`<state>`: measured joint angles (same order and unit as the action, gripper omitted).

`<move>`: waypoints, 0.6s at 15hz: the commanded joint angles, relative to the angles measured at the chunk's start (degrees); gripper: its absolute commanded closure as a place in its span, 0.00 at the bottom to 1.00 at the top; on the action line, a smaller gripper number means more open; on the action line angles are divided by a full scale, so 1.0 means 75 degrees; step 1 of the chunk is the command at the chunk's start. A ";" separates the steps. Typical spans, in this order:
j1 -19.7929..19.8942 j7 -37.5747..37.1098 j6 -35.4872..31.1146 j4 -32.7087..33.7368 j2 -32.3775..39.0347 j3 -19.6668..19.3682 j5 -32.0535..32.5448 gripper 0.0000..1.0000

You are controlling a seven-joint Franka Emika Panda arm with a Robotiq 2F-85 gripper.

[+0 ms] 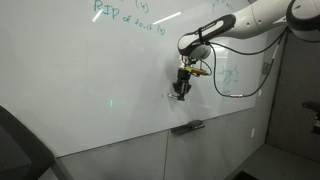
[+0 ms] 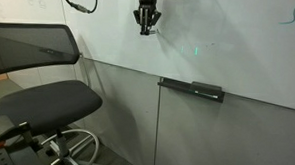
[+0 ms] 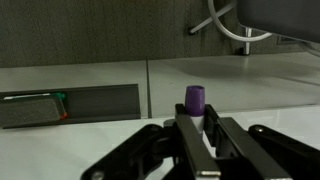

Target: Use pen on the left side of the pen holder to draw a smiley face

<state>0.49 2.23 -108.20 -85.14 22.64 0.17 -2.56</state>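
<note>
My gripper (image 1: 181, 91) is up against the whiteboard (image 1: 90, 80), above the pen holder (image 1: 187, 127), a narrow dark tray on the board's lower edge. In the wrist view my gripper (image 3: 196, 125) is shut on the pen (image 3: 194, 100), a marker with a purple cap end that sticks out between the fingers. The pen holder (image 3: 70, 105) lies at the left there, and shows in an exterior view (image 2: 192, 89) below and right of my gripper (image 2: 145, 22). A faint small mark (image 1: 169, 96) sits on the board just left of the gripper; the smiley face is too faint to make out.
Green handwriting (image 1: 125, 12) runs across the top of the whiteboard. A green dot (image 1: 111, 103) shows on the board. An office chair (image 2: 42, 98) stands in front of the wall below the board. A cable (image 1: 250, 80) hangs from the arm.
</note>
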 commanded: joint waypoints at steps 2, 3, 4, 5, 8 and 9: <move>0.0063 0.0161 0.0180 0.0461 0.0366 0.0046 -0.0067 0.94; 0.0060 0.0158 0.0193 0.0471 0.0403 0.0048 -0.0063 0.94; 0.0054 0.0153 0.0207 0.0443 0.0397 0.0050 -0.0058 0.94; 0.0032 0.0135 0.0214 0.0350 0.0329 0.0052 -0.0030 0.94; -0.0036 0.0018 0.0320 0.0025 0.0082 0.0055 0.0023 0.94; -0.0059 -0.0026 0.0369 -0.0155 -0.0047 0.0064 0.0006 0.94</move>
<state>0.35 2.45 -107.22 -84.65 24.59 0.28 -2.57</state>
